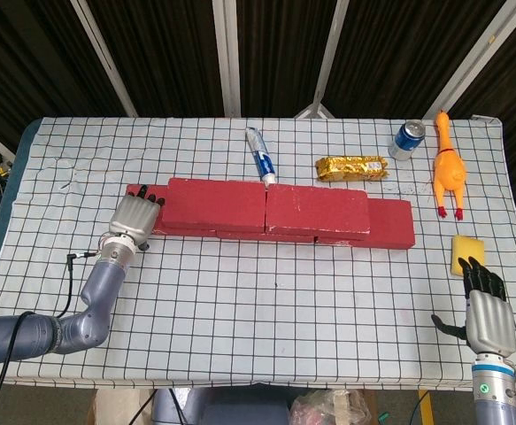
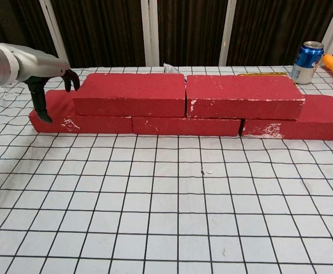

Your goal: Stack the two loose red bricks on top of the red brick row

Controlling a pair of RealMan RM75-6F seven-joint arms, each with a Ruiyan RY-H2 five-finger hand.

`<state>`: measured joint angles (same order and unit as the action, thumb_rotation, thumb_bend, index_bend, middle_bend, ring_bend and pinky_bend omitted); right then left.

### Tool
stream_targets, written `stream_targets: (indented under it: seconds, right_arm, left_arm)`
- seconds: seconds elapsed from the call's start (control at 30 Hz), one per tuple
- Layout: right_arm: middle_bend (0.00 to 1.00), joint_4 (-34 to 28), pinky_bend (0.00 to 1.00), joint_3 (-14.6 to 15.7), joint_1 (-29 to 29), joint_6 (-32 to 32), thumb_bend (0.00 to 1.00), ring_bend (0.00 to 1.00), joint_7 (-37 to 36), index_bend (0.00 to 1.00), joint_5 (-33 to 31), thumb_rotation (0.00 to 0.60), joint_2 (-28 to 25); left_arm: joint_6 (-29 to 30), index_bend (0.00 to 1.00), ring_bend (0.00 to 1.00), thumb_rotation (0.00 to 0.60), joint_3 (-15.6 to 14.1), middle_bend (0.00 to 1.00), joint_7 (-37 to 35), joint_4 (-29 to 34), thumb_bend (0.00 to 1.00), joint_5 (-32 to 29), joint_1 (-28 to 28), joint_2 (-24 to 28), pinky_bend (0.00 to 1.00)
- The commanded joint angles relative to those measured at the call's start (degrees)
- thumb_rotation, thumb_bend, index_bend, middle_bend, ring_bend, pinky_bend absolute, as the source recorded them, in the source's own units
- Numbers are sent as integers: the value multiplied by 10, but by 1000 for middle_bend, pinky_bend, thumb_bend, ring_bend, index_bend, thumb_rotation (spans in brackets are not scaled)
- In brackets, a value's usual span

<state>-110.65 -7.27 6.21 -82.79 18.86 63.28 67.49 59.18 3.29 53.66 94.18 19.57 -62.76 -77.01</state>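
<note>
Red brick row (image 2: 183, 127) runs across the middle of the checked table (image 2: 166, 217), and both loose bricks already lie on top: the left upper brick (image 2: 131, 94) and the right upper brick (image 2: 243, 96), end to end with a thin seam. The stacking looks done; only squaring up seems left. Left hand (image 1: 135, 219) rests at the row's left end, fingers curled over it, gripping nothing. Right hand (image 1: 488, 310) hangs spread and empty, well apart.
</note>
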Motion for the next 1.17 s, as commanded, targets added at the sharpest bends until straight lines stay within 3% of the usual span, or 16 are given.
stream_targets:
  seconds: [0.03, 0.23, 0.33, 0.43, 0.47, 0.5, 0.6, 0.73, 0.97, 1.17]
  right_arm:
    - [0, 0, 0, 0, 0, 0, 189, 0, 0, 6, -1, 600, 0]
    - [0, -1, 0, 1, 0, -1, 189, 0, 2, 6, 0, 600, 0]
    - [0, -2, 0, 2, 0, 0, 190, 0, 4, 7, 2, 600, 1]
    - [0, -2, 0, 5, 1, 0, 189, 0, 6, 7, 8, 600, 1]
    - [0, -1, 0, 7, 1, -1, 189, 0, 10, 6, 15, 600, 2]
    - [0, 3, 0, 9, 2, -6, 190, 0, 16, 6, 25, 600, 4]
    - [0, 13, 0, 14, 2, -15, 190, 0, 27, 6, 43, 600, 12]
    - [0, 22, 0, 20, 2, -24, 190, 0, 41, 7, 63, 600, 21]
    - [0, 35, 0, 28, 2, -31, 189, 0, 53, 15, 93, 600, 28]
    - [0, 38, 0, 29, 0, -32, 189, 0, 51, 19, 101, 600, 27]
  left_arm:
    - [2, 259, 70, 600, -3, 221, 3, 13, 0, -5, 1, 12, 257]
    - [23, 244, 70, 600, -4, 209, 8, 84, 0, -52, 8, 86, 264]
    - [43, 215, 70, 600, 11, 198, -38, 132, 0, -35, 30, 132, 266]
    - [80, 194, 70, 600, 13, 185, -146, 192, 0, 86, 99, 173, 266]
    - [118, 193, 70, 600, -8, 180, -212, 222, 0, 158, 159, 182, 266]
    - [164, 192, 70, 600, -48, 174, -256, 232, 0, 247, 220, 180, 266]
    - [230, 189, 69, 600, -111, 157, -323, 179, 0, 401, 305, 149, 263]
    - [284, 173, 67, 600, -142, 113, -378, 108, 0, 489, 374, 109, 255]
    - [367, 175, 52, 600, -152, 86, -406, 21, 0, 563, 462, 52, 205]
    - [370, 191, 19, 600, -139, 79, -371, 25, 0, 566, 485, 47, 167]
